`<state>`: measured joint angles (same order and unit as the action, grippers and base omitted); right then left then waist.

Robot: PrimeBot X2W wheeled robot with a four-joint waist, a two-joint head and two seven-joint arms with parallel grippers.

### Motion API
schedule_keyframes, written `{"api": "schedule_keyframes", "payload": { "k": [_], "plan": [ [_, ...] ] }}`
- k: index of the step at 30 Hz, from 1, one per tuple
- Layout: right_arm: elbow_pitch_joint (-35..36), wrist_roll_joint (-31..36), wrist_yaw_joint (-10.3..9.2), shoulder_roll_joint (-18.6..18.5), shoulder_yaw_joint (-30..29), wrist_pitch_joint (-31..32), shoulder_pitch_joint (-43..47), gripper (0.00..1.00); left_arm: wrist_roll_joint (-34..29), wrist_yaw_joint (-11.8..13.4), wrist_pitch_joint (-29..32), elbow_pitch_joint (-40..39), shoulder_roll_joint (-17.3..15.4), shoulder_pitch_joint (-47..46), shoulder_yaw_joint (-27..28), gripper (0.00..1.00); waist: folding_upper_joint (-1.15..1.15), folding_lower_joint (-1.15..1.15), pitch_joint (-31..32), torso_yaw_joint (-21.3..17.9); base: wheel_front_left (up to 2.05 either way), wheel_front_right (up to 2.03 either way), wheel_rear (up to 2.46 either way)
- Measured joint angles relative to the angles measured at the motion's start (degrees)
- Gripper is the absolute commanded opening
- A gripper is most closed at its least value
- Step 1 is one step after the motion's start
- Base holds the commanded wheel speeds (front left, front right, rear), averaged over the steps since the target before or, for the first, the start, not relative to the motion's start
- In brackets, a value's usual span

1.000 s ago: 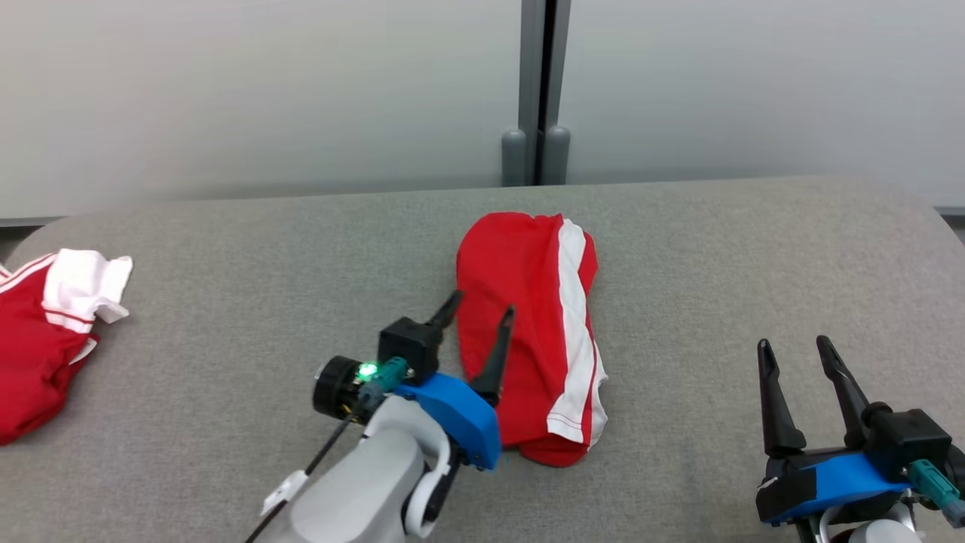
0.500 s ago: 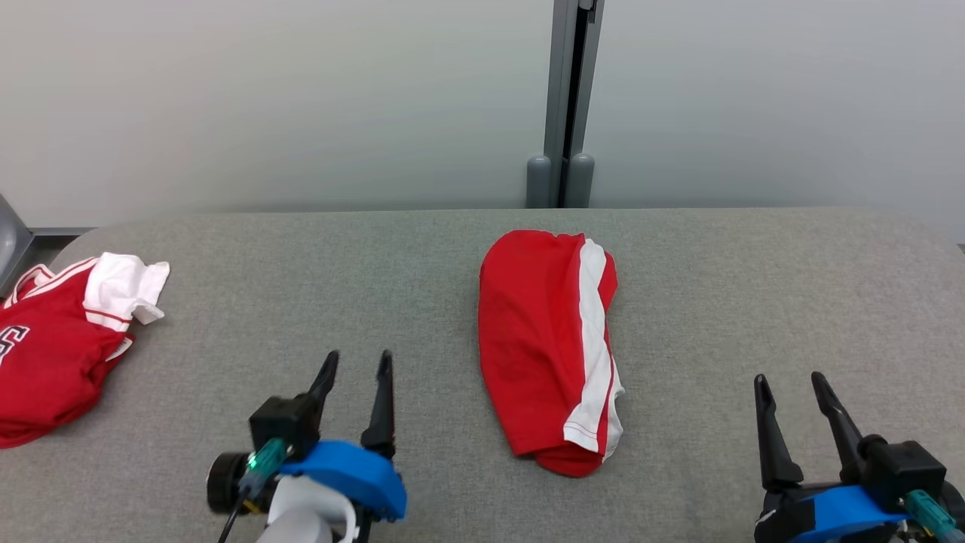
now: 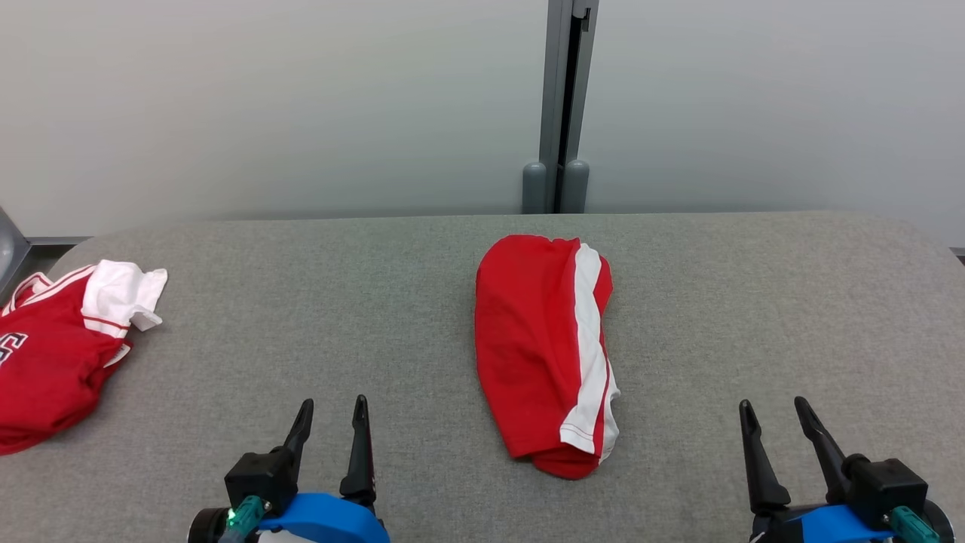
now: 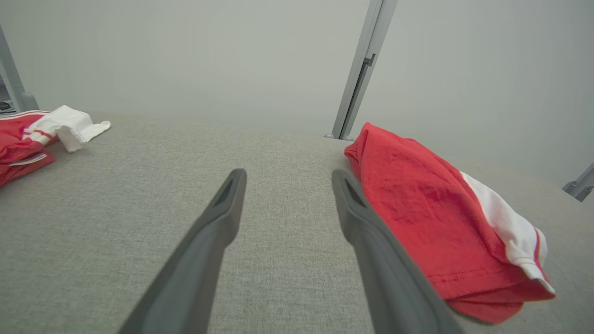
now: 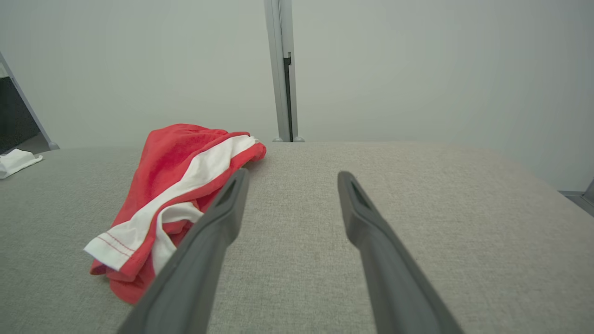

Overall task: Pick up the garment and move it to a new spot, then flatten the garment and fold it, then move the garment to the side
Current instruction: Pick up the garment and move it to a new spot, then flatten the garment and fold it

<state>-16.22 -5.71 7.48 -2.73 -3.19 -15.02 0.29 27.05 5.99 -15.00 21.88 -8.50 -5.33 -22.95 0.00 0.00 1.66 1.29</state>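
The garment (image 3: 528,354) lies near the middle of the table (image 3: 754,302), folded into a long, narrow bundle whose length runs away from the robot. It is red, with a white stripe (image 3: 586,332) down its right side. The stripe ends in a stitched hem at the near end, where the layers overlap and bunch a little. The far end is rounded and sits close to the table's far edge, in front of a grey post (image 3: 558,105) that stands against the pale wall (image 3: 264,98).

The left gripper (image 3: 334,401) is low in the head view, over the near part of the table and to the left of the garment, apart from it. Its fingers (image 4: 218,222) are spread and hold nothing; they point away from the robot. In the left wrist view the garment lies to their right.

The right gripper (image 3: 773,402) is at the lower right of the head view, well apart from the garment on its other side. Its fingers (image 5: 362,218) are also parted and empty, pointing the same way. In the right wrist view the garment lies to their left, with the white hem turned toward the camera.

A crumpled red and white shirt (image 3: 53,354) lies at the table's left edge, well apart from the garment and from both grippers.
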Motion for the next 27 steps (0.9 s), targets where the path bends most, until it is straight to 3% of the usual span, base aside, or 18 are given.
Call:
{"api": "schedule_keyframes", "payload": {
  "k": [12,20,27],
  "plan": [
    [-1.8,0.1,0.0,0.0,0.1,0.0,-0.4,1.0,-1.4,-1.8,0.0,1.9,1.4,0.1,1.4,1.0,0.0,0.0,-0.4,0.7,0.0,0.0,0.0],
    [-5.9,2.0,0.0,0.0,0.2,0.4,-8.8,1.0,-3.0,-2.4,0.0,1.8,2.0,-0.7,1.5,1.0,0.0,0.0,-1.8,2.4,0.0,0.0,0.0],
    [-10.5,3.9,0.0,0.0,3.1,8.9,-19.4,1.0,-4.2,-3.0,0.0,1.2,2.8,-2.5,1.6,1.0,0.0,0.01,-4.7,4.7,0.0,0.0,0.0]
  ]
}}
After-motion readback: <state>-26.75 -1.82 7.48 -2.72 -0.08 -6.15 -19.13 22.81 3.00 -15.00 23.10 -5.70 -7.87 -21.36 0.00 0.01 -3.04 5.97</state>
